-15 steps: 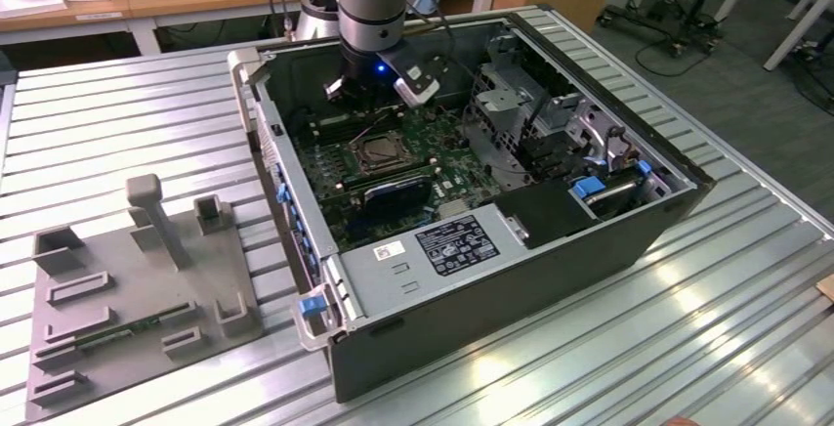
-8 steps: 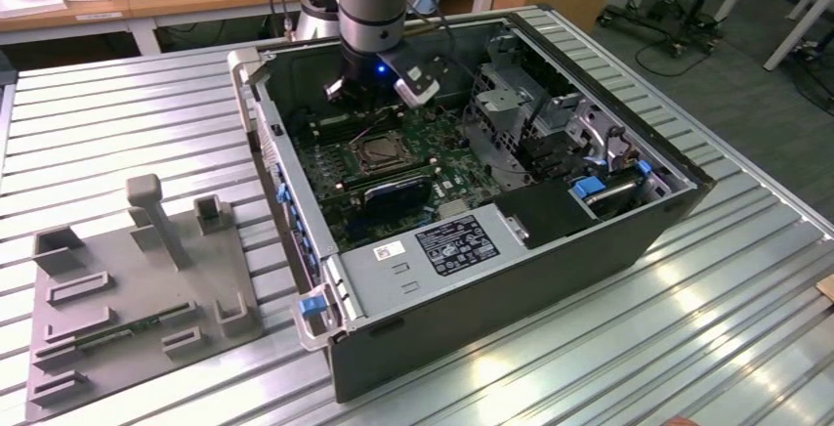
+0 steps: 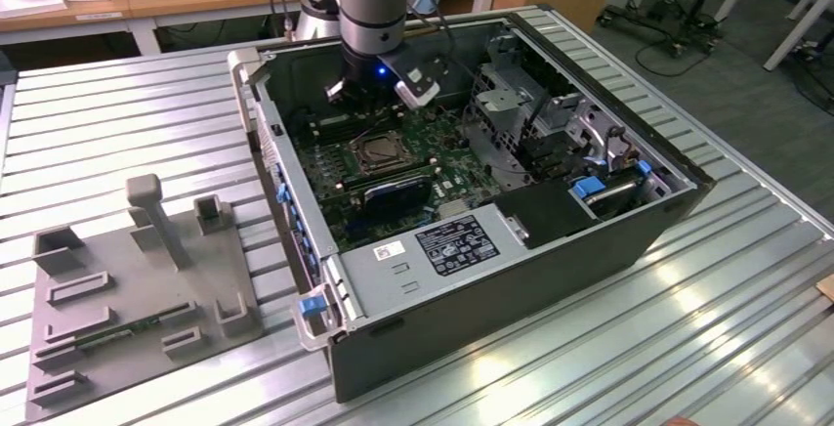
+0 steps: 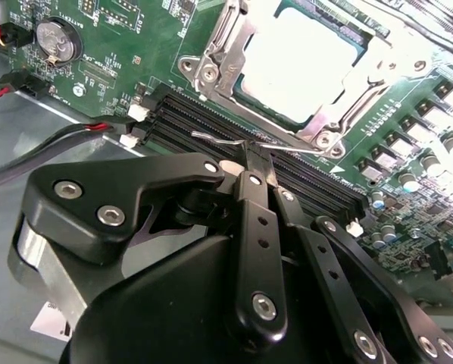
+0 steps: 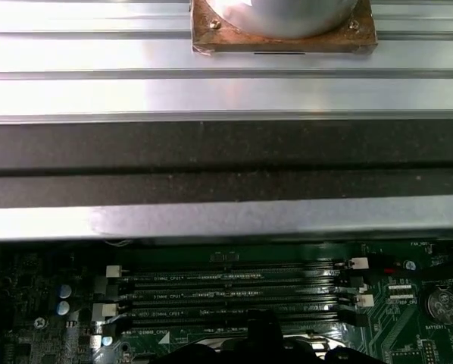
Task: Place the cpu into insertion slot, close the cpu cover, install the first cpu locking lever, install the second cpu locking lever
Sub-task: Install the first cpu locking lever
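Note:
In the second wrist view the cpu (image 4: 302, 57) lies in the insertion slot, its pale metal top bright. The cpu cover (image 4: 225, 45) sits flat around it as a silver frame. A thin wire locking lever (image 4: 211, 137) runs along the near side of the socket, over the black memory slots (image 4: 189, 121). My gripper (image 4: 255, 152) is shut, its black fingertips meeting right at this wire. In the exterior view the gripper (image 3: 350, 94) reaches down into the open computer case, just behind the insertion slot (image 3: 378, 149).
The computer case (image 3: 521, 279) lies open on a ribbed aluminium table (image 3: 729, 328). Case walls, a drive cage (image 3: 521, 123) and cables (image 4: 60, 140) surround the board. A coin battery (image 4: 56, 38) sits nearby. A grey fixture plate (image 3: 131, 289) lies at the exterior view's left.

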Tool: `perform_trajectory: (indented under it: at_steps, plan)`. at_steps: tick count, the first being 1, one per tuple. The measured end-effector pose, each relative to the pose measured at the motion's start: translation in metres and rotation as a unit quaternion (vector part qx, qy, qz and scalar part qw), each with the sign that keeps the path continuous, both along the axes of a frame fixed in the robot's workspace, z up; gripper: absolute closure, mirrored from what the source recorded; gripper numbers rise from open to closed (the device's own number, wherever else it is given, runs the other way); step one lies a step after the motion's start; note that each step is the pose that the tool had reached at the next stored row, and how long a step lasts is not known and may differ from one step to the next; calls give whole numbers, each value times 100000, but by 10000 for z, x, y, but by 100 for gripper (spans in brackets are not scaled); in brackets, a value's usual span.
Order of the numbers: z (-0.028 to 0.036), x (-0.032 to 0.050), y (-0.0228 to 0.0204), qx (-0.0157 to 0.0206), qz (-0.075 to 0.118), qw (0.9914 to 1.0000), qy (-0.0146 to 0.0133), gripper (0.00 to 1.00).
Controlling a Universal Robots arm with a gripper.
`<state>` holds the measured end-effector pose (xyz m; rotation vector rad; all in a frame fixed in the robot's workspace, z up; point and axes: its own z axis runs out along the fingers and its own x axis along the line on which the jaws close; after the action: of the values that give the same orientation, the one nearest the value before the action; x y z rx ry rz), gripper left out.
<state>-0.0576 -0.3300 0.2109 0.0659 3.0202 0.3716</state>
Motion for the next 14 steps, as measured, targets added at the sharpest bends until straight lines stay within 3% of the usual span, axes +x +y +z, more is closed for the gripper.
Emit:
perform_trajectory:
  at_steps: [14]
  plan:
    - [-45,22,0,-10,2,100000,6,89]
